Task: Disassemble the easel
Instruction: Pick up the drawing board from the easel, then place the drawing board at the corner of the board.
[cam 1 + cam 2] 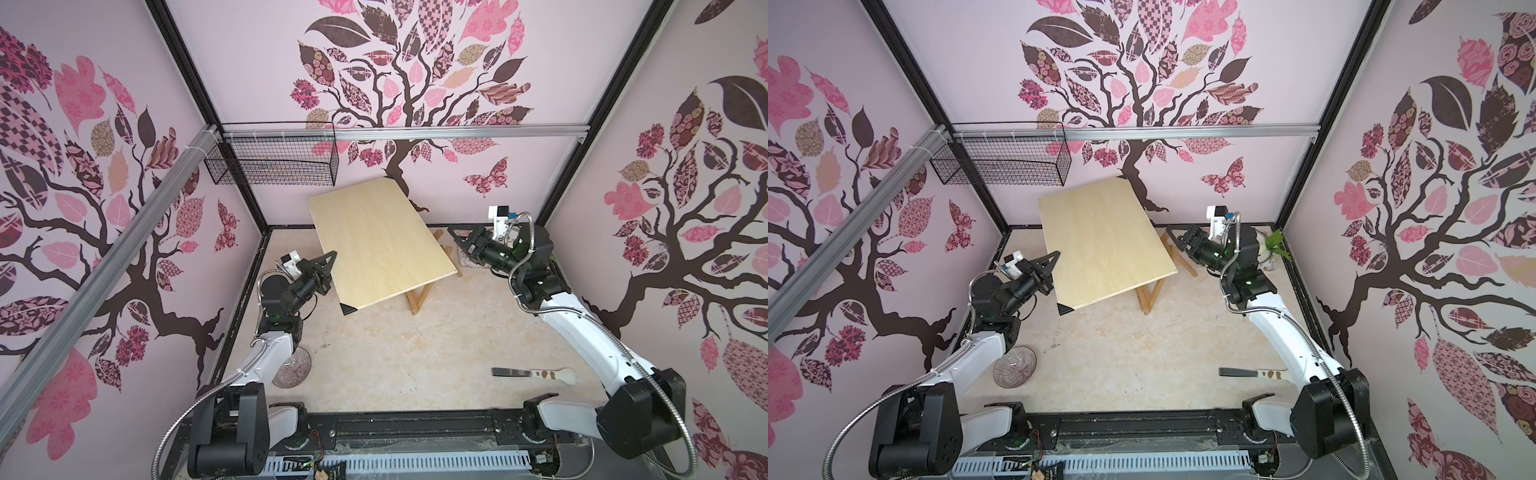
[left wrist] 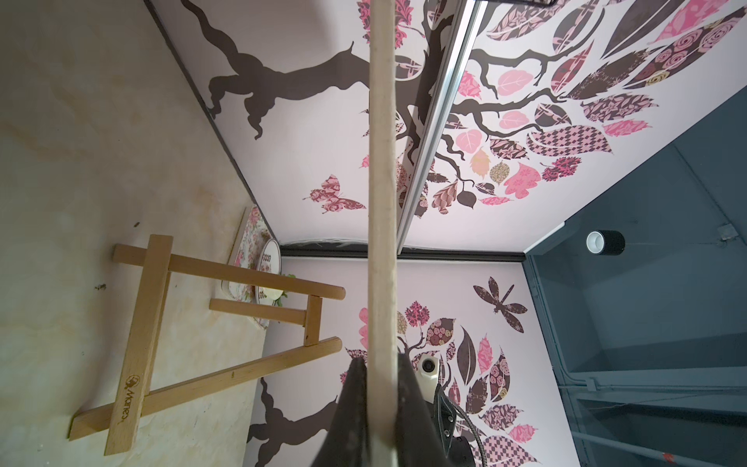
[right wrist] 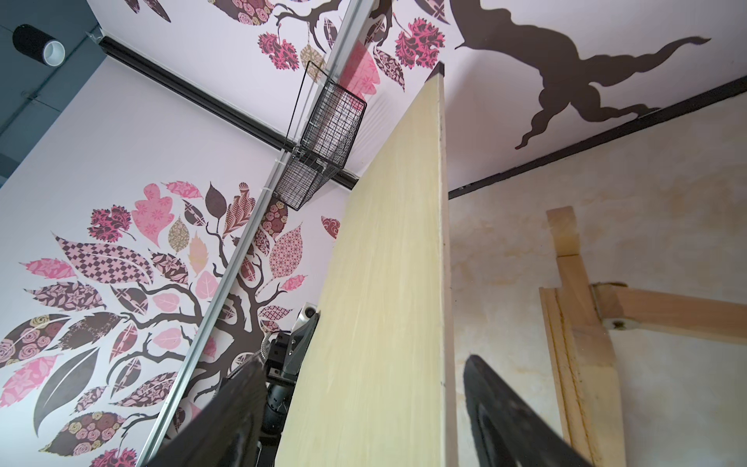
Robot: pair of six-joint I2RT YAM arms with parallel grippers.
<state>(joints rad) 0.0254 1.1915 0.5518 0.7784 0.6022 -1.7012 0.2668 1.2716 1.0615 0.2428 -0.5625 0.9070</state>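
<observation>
A large pale wooden board point(image 1: 378, 245) point(image 1: 1104, 241) with black corners hangs tilted above the easel. My left gripper point(image 1: 332, 253) point(image 1: 1057, 254) is shut on its left edge; in the left wrist view both fingers press the thin board edge point(image 2: 382, 202) at the gripper point(image 2: 380, 364). The easel point(image 1: 417, 297) point(image 1: 1150, 295) of honey-coloured slats stands on the floor under the board, mostly hidden from above but plain in the wrist views point(image 2: 141, 323) point(image 3: 582, 343). My right gripper point(image 1: 455, 237) point(image 1: 1173, 237) point(image 3: 364, 364) is open at the board's right edge point(image 3: 404, 242), its fingers wide apart and off the wood.
A black wire basket point(image 1: 270, 160) hangs on the back left rail. A spatula point(image 1: 536, 374) lies front right, and a patterned dish point(image 1: 1015, 368) sits by the left arm. A green plant point(image 1: 1273, 245) and floral plate point(image 2: 250, 242) stand in the back right corner.
</observation>
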